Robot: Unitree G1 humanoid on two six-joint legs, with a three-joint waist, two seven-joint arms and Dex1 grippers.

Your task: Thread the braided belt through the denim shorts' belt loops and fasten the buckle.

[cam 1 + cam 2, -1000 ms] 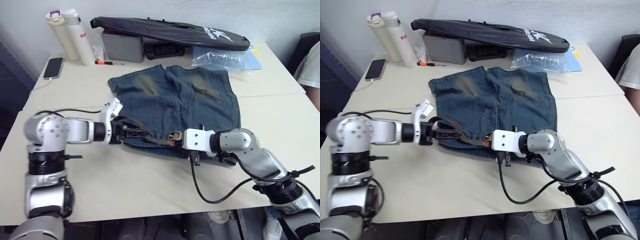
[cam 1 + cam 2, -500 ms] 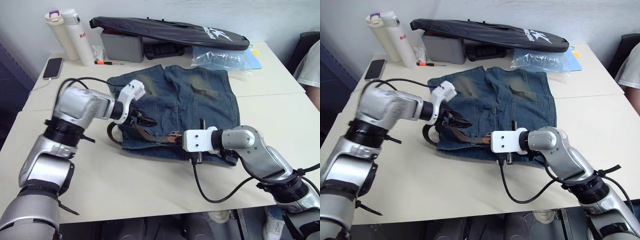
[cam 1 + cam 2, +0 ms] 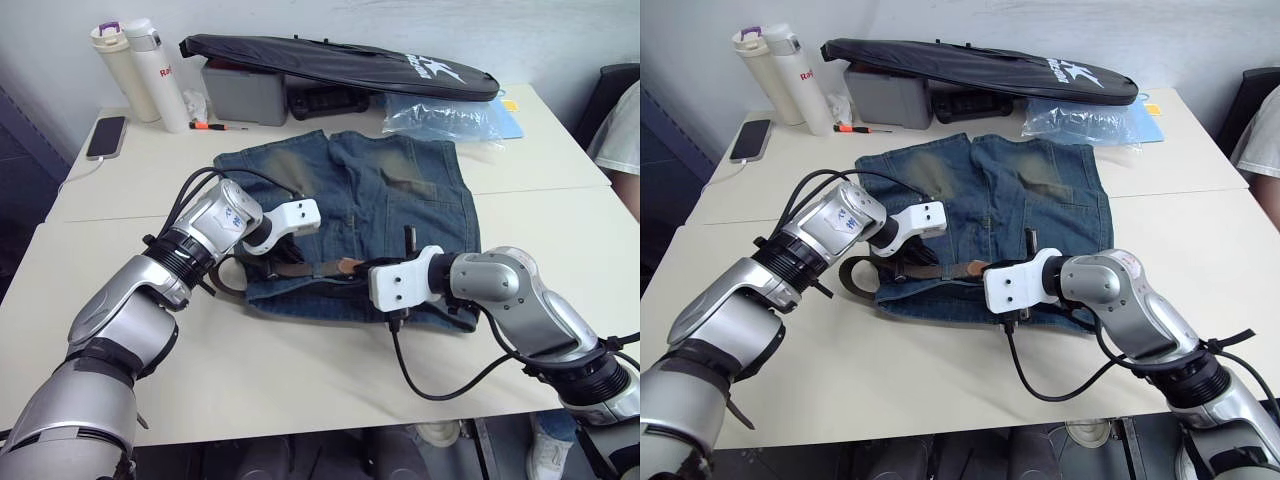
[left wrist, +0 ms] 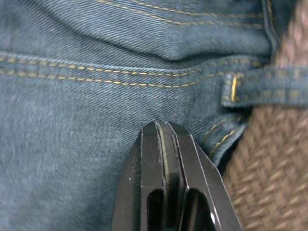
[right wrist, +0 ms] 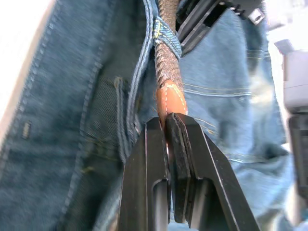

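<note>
Your right gripper [image 5: 166, 126] pinches the belt [image 5: 167, 67] by its tan tip, just past a belt loop [image 5: 166, 34]; your left gripper [image 4: 165, 132], fingers together and empty, presses the shorts [image 3: 390, 205] mid-table. Pull the tip steadily along the waistband while holding the denim flat
</note>
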